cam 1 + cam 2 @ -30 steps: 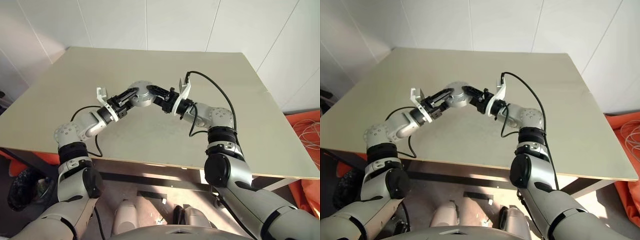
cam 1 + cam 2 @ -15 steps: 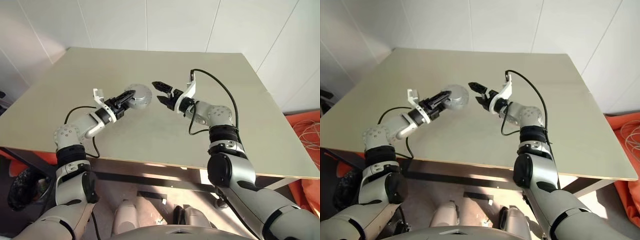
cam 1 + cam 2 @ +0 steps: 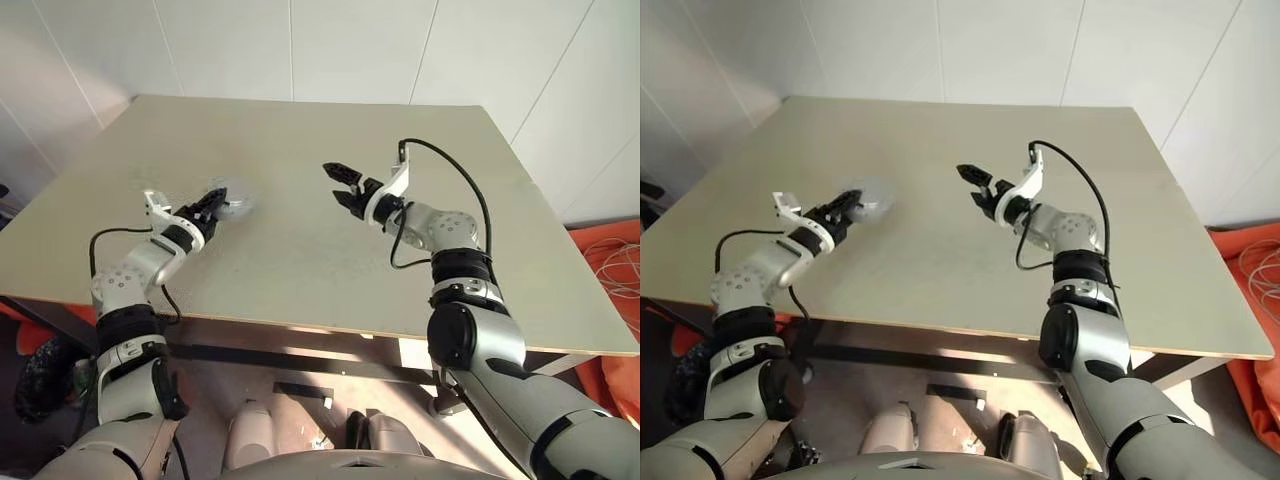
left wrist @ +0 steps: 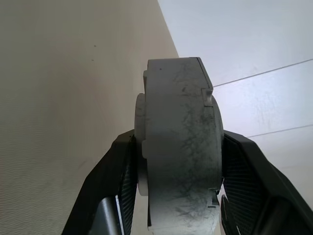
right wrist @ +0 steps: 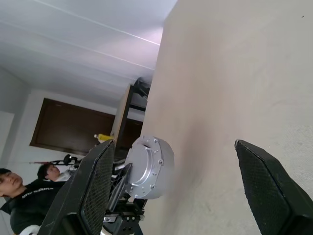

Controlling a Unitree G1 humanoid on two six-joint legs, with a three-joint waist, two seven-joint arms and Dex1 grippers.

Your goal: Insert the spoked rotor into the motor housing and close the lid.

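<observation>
My left gripper (image 3: 213, 204) is shut on the round silver-grey motor housing (image 3: 233, 204) and holds it on edge just above the left side of the beige table (image 3: 300, 130). The left wrist view shows its thick scuffed rim (image 4: 181, 147) clamped between my two black fingers (image 4: 122, 171). From the right wrist view I see one flat face with small screws around its rim (image 5: 149, 166). I cannot tell the lid apart from the housing. The spoked rotor is hidden. My right gripper (image 3: 335, 182) hangs open and empty over the table's middle, well to the right of the housing.
The table's front edge (image 3: 330, 335) runs close to my arms, and white walls stand behind the far edge. An orange heap with cables (image 3: 610, 250) lies on the floor at the right. Two people (image 5: 29, 183) show beyond the table's left side.
Both grippers were on the housing a second ago. The right gripper let go, opened and drew off to the right. The left gripper carried the housing left and down toward the table.
</observation>
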